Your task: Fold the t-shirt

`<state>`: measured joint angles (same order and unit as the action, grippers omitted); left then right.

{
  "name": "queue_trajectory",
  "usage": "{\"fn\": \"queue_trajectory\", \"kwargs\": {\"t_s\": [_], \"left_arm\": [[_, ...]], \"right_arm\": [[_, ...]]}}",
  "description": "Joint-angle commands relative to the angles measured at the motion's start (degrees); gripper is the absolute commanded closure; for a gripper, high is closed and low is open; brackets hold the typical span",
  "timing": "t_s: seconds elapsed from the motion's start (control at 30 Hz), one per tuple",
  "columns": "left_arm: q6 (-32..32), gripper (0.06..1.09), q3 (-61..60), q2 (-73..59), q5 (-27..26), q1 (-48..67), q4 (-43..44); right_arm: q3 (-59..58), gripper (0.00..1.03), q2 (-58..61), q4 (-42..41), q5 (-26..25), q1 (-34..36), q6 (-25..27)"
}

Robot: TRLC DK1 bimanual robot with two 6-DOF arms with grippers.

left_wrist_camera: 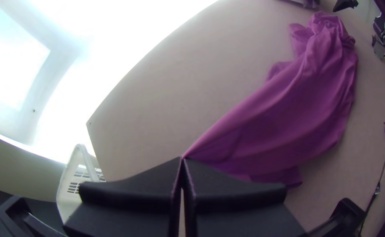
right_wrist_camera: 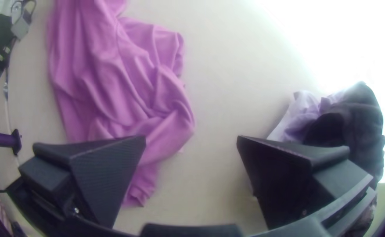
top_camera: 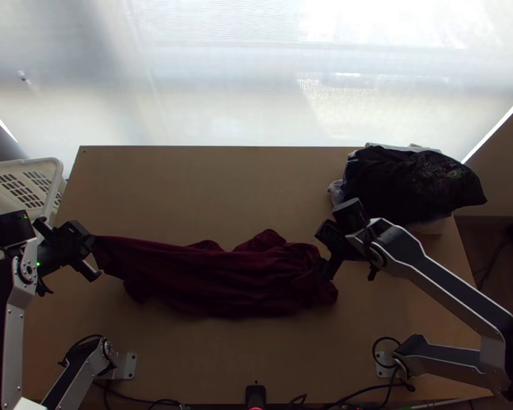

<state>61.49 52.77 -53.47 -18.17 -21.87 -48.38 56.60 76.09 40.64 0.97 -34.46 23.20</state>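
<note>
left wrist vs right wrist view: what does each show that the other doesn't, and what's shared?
Left wrist, not right: the white basket and the left claw, shut on a pulled-out corner of the t-shirt.
Right wrist, not left: the black garment and the gap between the open fingers of the right claw.
Both: the t-shirt, bunched at its far end from the left claw, and the table.
</note>
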Motion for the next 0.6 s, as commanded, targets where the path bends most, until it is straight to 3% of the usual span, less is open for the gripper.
{"fn": "queue_trajectory", "kwargs": {"t_s": [0.0,0.4,0.57], "left_arm": [[0.20,1.04,-0.30,0.30,-0.28,-0.10,-0.22],[1.87,1.04,-0.39,0.21,-0.20,-1.69,-0.05],[1.96,1.04,-0.30,-0.14,-0.28,-1.86,0.04]], "right_arm": [[4.75,0.07,3.45,0.14,0.17,-0.70,-2.20],[4.49,0.07,12.67,-3.47,0.08,-5.62,-6.15],[1.76,0.21,13.73,-6.10,0.08,-4.30,-5.27]]}}
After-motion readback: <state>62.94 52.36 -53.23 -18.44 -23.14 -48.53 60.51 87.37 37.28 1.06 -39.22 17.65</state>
